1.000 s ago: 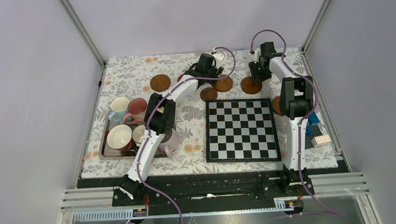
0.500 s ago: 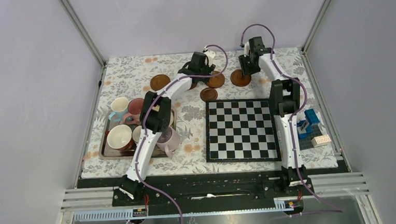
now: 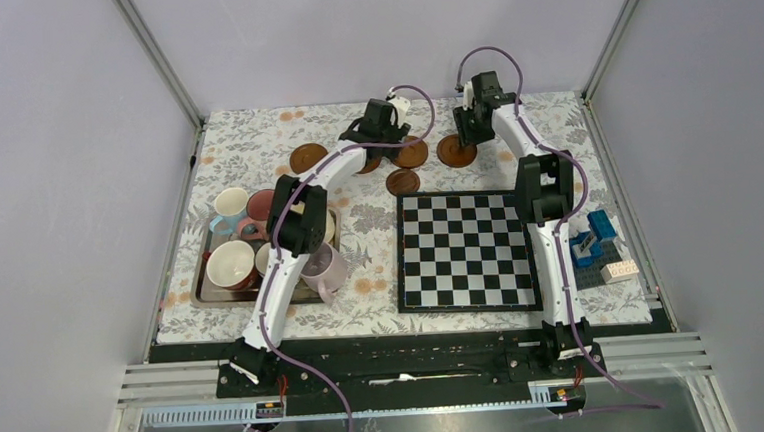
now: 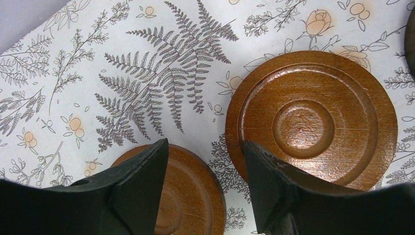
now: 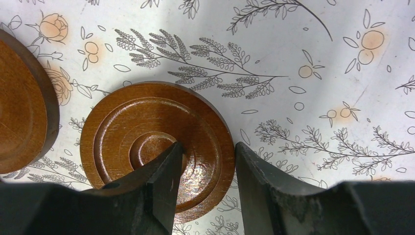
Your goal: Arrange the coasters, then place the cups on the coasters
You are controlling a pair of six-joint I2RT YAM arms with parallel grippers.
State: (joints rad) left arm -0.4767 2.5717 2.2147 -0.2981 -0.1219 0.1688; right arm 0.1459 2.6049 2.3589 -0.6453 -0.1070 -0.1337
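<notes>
Backdrop: plain grey walls around a table under a floral tablecloth [image 3: 253, 144], and all the action is at its far end.
Left gripper [image 4: 204, 147]: jaws standing apart, with only cloth and a sliver of wood between them.
Left fingers: one finger [image 4: 139, 188] hangs over the lower coaster [image 4: 191, 205]. The other covers the near edge of the ringed coaster [image 4: 313, 117], which lies flat just beside the lower one.
Right gripper [image 5: 209, 145]: clamped across the rim of the gripped coaster [image 5: 156, 142]. One tip is in the centre dip and the other is against the outer edge.
Gripped coaster: flat on the cloth at the far side, beyond the chessboard [image 3: 465, 251]. The neighbouring coaster [image 5: 22, 107] sits close on its left, not touching.
Loose coasters: the far-left coaster [image 3: 308, 158] lies alone on the cloth. The near coaster [image 3: 402, 182] lies just off the chessboard's far-left corner.
Mugs: clustered at the metal tray [image 3: 202, 287] on the left, well apart from every coaster. They include the light-blue mug [image 3: 229, 203], pink mug [image 3: 265, 205] and wide dark-red mug [image 3: 231, 265].
Lilac mug [image 3: 329, 271]: at the tray's right edge, half hidden by the left arm, so I cannot tell whether it is in or beside the tray.
Right edge: blue building bricks [image 3: 595, 243] beside the right arm.
</notes>
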